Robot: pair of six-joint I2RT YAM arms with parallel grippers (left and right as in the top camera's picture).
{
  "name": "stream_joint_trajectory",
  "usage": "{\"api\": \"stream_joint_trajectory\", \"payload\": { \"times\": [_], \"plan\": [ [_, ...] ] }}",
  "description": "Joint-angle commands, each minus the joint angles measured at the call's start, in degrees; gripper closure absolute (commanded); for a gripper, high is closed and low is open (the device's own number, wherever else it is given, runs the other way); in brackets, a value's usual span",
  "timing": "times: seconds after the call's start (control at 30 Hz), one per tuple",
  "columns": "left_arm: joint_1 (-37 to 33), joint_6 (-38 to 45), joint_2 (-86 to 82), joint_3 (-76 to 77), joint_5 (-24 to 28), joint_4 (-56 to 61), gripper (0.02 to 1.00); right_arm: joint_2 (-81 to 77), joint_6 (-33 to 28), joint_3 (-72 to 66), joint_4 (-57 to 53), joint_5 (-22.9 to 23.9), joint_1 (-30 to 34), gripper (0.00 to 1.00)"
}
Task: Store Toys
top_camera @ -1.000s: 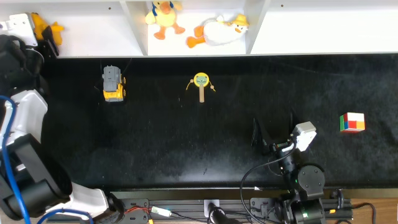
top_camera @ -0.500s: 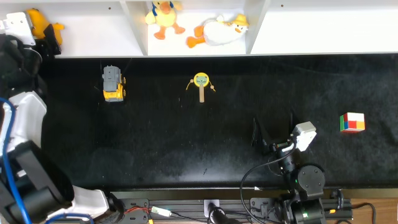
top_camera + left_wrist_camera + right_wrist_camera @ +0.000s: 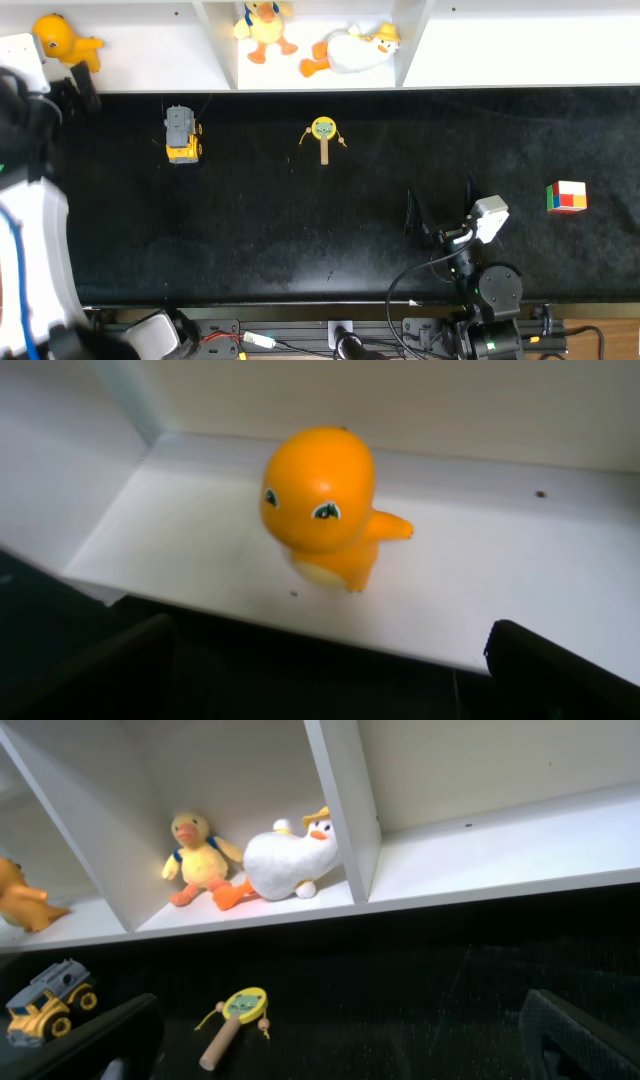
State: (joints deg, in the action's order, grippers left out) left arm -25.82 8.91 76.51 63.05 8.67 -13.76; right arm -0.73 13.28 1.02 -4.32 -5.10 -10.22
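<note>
In the shelf's left compartment, an upright orange figure; left claw and right claw both spread.

The white and black left arm is stretched far forward at the left side. The left end effector has its fingers wide apart and holds nothing. The black right arm is folded near its base. The right end effector is also spread and empty.
</note>
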Motion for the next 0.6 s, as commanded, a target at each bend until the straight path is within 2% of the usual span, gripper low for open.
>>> {"api": "stream_joint_trajectory", "payload": {
  "times": [0.03, 0.13, 0.3, 0.37, 0.5, 0.6],
  "plan": [
    [0.57, -1.25, -12.33, 0.81, 0.68, -8.68, 0.023, 0.52, 0.02, -0.74, 0.26, 0.31, -0.26, 0.005],
    [1.29, -1.53, -18.23, 0.76, 3.34, -17.4, 0.02, 0.52, 0.02, -0.74, 0.28, 0.31, -0.26, 0.005],
    [6.08, -1.92, -19.78, -0.48, 3.48, -26.62, 0.018, 0.52, 0.02, -0.74, 0.28, 0.31, -0.26, 0.005],
    [9.57, -3.41, -18.82, -2.67, 2.75, -26.86, 0.018, 0.52, 0.02, -0.74, 0.26, 0.31, -0.26, 0.005],
    [15.85, -4.94, -15.45, -6.49, -3.3, -25.68, 0.023, 0.52, 0.02, -0.74, 0.28, 0.31, -0.26, 0.005],
    [18.43, -4.96, -11.78, -8.44, -3.34, -22.53, 0.02, 0.52, 0.04, -0.74, 0.28, 0.31, -0.26, 0.005]
  ]
}}
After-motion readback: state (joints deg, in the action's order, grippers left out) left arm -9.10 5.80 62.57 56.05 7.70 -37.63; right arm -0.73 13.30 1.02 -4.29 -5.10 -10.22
